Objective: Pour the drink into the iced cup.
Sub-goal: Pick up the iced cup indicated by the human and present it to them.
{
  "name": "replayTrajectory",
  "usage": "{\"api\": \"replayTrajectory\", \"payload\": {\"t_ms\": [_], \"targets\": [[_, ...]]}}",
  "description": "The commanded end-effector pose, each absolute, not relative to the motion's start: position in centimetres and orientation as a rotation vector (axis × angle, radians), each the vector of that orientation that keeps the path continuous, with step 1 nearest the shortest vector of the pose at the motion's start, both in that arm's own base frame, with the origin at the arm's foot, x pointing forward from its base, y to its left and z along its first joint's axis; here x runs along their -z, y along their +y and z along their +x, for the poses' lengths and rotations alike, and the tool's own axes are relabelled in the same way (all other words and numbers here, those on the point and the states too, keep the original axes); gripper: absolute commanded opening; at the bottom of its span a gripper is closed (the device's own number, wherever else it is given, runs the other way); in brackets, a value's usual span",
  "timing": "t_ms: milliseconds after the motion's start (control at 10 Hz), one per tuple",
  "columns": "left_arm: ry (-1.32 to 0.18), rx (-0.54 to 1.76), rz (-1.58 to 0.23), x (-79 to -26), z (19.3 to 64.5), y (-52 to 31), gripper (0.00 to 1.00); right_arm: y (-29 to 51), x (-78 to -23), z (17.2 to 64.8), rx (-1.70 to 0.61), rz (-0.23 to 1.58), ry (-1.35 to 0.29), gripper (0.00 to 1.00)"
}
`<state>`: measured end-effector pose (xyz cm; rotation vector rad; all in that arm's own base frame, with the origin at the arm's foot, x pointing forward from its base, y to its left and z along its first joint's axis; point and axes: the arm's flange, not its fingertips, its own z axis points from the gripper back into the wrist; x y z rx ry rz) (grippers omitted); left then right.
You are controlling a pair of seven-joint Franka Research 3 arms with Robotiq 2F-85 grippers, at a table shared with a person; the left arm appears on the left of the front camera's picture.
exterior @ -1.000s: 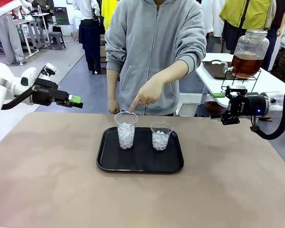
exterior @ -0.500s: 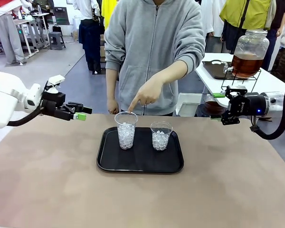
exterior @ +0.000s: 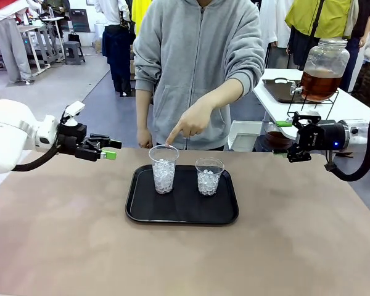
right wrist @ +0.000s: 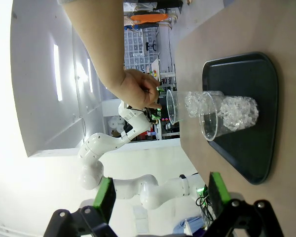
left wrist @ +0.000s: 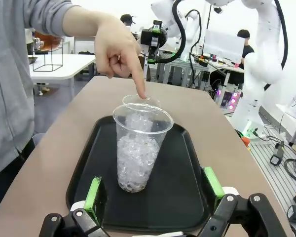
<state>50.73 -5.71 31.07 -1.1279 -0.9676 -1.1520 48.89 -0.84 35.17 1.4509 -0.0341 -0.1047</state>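
Two clear plastic cups of ice stand on a black tray (exterior: pixel 139 209). The taller cup (exterior: pixel 163 169) is on the left and the shorter cup (exterior: pixel 209 176) on the right. A person's forefinger (exterior: pixel 172 138) touches the taller cup's rim. The amber-brown drink fills the lower part of a glass jar (exterior: pixel 320 83) on a side table at the back right. My left gripper (exterior: pixel 112 150) hovers open just left of the tray, aimed at the taller cup (left wrist: pixel 138 148). My right gripper (exterior: pixel 286 139) is open at the table's right edge, facing both cups (right wrist: pixel 234 113).
The jar sits on a black wire stand on a white side table (exterior: pixel 351 111) behind my right arm. The person in a grey hoodie (exterior: pixel 197 61) stands at the far edge. Bare brown tabletop (exterior: pixel 185 259) lies in front of the tray.
My left gripper has swung right and down toward the tray's left side. The right arm, the cups and the pointing hand have stayed put.
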Motion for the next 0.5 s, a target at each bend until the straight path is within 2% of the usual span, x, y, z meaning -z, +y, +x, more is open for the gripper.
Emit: {"api": "replayTrajectory", "payload": {"t_ms": [0, 400], "targets": [[-0.949, 1.161, -1.142, -31.3, 50.8, -5.6, 1.00, -0.8, -35.2, 49.0, 0.106, 1.445, -0.041, 1.00], [-1.077, 1.285, -1.045, -28.7, 50.7, -7.5, 1.00, -0.8, -35.2, 49.0, 0.106, 1.445, -0.041, 1.00]]}}
